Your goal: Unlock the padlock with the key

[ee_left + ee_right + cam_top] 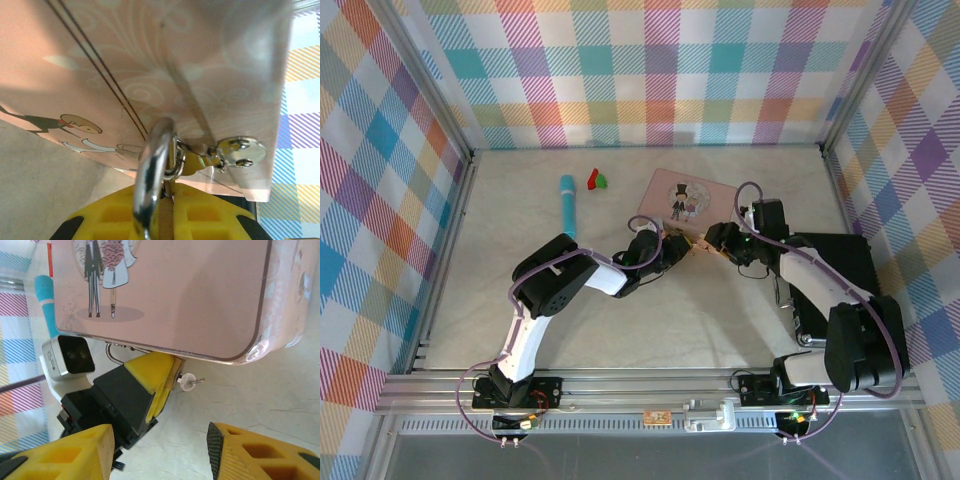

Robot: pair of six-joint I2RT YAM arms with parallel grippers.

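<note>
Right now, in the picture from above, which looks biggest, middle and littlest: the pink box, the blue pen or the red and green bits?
Largest: pink box.
Next: blue pen, long but thin.
Smallest: red and green bits, even taken together.

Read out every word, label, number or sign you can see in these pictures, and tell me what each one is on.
No text here can be read.
pink box: the lid carries a cartoon couple and pale swirls, no words.
small tag on the front rail: too small to read.
</note>
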